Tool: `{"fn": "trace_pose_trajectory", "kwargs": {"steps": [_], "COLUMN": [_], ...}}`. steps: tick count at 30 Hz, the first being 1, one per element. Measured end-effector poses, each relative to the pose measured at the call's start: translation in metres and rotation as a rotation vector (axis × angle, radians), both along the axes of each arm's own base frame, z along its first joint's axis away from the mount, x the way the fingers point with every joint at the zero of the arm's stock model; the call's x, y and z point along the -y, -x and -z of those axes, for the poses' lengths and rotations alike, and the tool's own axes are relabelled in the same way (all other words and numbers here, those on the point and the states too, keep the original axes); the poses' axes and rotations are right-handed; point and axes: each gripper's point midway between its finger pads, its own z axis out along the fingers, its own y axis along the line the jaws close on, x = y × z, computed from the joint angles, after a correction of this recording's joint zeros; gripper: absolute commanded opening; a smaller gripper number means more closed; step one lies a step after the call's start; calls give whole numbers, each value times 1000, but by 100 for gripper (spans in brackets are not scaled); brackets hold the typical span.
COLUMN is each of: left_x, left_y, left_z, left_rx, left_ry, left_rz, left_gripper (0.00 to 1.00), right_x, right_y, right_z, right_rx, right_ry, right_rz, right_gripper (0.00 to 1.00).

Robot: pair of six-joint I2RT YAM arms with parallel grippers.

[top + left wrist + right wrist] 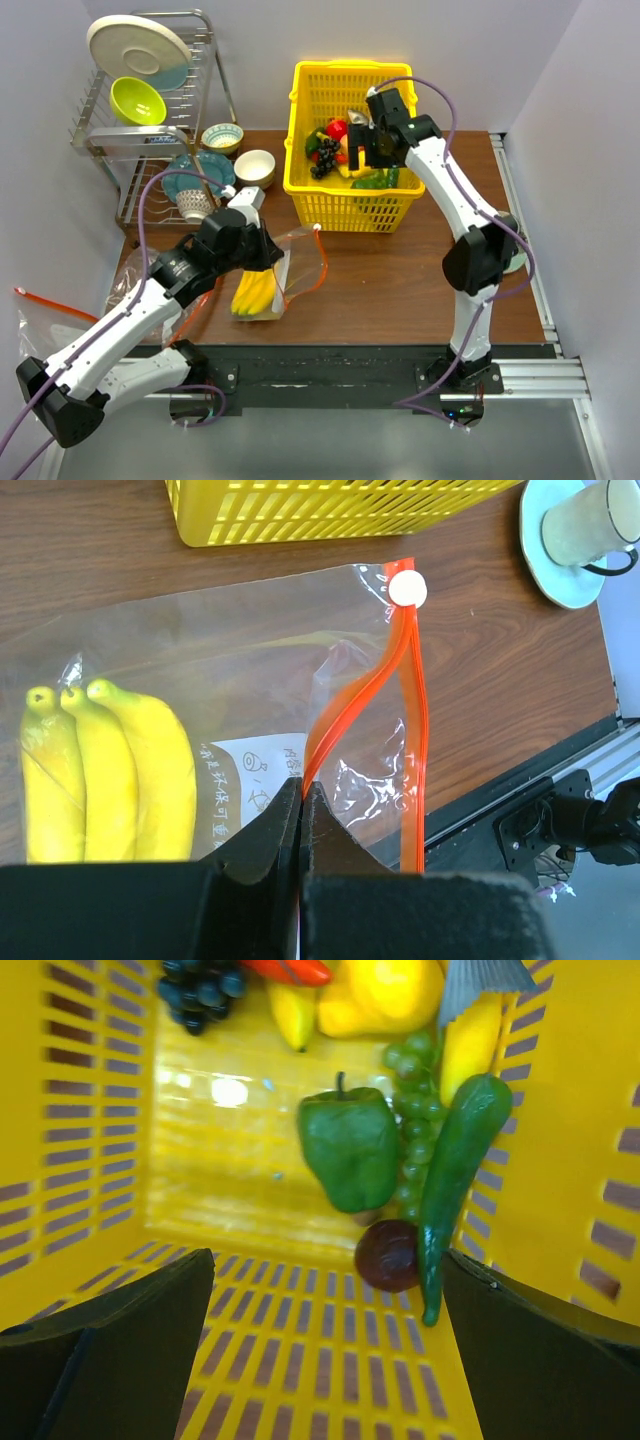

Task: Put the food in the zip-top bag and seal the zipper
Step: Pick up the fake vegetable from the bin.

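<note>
Down at about 7 o'clock from the yellow basket point(340, 212), the zip-top bag point(303, 258) lies on the wooden table point(400, 290), its mouth facing 3 o'clock in the top view. The left gripper point(302, 792) has its fingers pressed together on one lip of the orange-red zipper point(352, 698). That strip bows away from the other, straight one, and the two meet at a white slider point(407, 588). A yellow banana bunch point(105, 775) lies inside the clear film, at 9 o'clock from the pinch. The right gripper point(325, 1345) hangs inside the basket, fingers spread wide, holding nothing. Beneath it rest a green pepper point(348, 1150), green grapes point(412, 1125) at its 3 o'clock, a long green pod point(455, 1165) beyond them, and a yellow pear-like fruit point(385, 995) at 12 o'clock.
</note>
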Motion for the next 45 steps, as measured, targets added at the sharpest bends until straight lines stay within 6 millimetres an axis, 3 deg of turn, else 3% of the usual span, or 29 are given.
{"fn": "trace_pose_trajectory", "kwargs": {"steps": [7,17,20,22,27,30,32,38,41,43,45], "left_x": [-1,0,0,0,-1,-2,-2,-2,-4,-4,-3], "left_y": [0,0,1,1,2,3,3,4,5,4,3], "left_z": [-2,-8,-8,-8,-8,-8,-9,-8,-7,-9,-12], "left_rx": [8,29,29,28,31,34,36,36,32,34,35], "left_ry": [1,14,16,17,19,21,23,17,-1,-8,-14], "left_rz": [-5,5,9,10,10,9,9,13,20,24,28], "left_gripper": [0,0,0,0,0,0,0,0,0,0,0], "right_x": [8,9,11,9,5,7,8,-7,-16,-27,-41], "right_y": [-17,-26,-30,-31,-35,-28,-22,-12,19,46,76], "right_z": [69,139,159,169,169,156,132,-7,-73,-103,-121], "right_rx": [-128,-226,-241,-251,-224,-187,-150,145,288,351,386], "right_ry": [81,155,183,195,191,174,151,-26,-114,-169,-222], "right_rz": [14,23,32,24,5,-1,-9,-54,-107,-163,-239], "right_gripper": [98,95,81,64,54,50,49,48,48,48,48]}}
